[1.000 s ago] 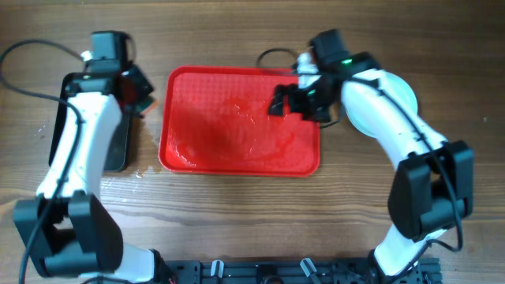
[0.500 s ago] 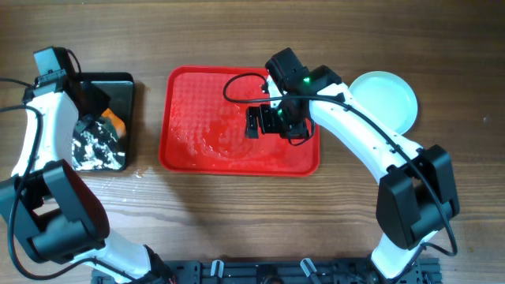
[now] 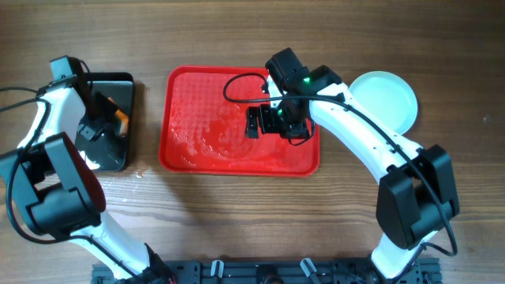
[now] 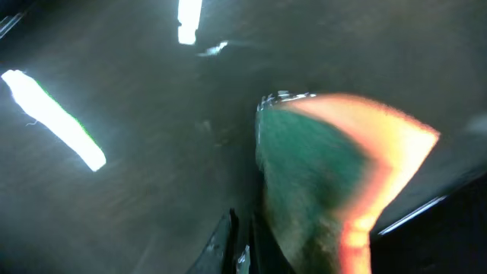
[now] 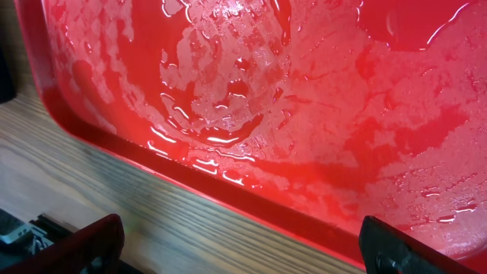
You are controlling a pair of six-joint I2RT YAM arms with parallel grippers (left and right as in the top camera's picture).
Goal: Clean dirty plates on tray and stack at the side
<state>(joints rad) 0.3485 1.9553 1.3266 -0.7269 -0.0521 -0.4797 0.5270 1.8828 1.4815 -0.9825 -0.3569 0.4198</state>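
The red tray (image 3: pixel 197 95) lies mid-table, wet and without plates on it; the right wrist view shows its pooled water and front rim (image 5: pixel 251 114). Pale blue-white plates (image 3: pixel 387 99) sit on the table to the right of the tray; from above I cannot tell how many. My right gripper (image 3: pixel 263 121) hovers open and empty over the tray's right half, its fingers (image 5: pixel 243 251) wide apart. My left gripper (image 3: pixel 101 110) is low over the black tray (image 3: pixel 110 158), fingers (image 4: pixel 240 243) close together, next to an orange-and-green sponge (image 3: pixel 118 120) that also shows blurred in the left wrist view (image 4: pixel 335 167).
The glossy black tray stands left of the red tray with a narrow strip of wood between them. Small water drops lie on the table by the red tray's front left corner (image 3: pixel 142 172). A black rail (image 3: pixel 260 272) runs along the near edge.
My right gripper moved left from the tray's right edge to over the tray, then held still. My left arm swung left over the black tray, then came down beside the sponge.
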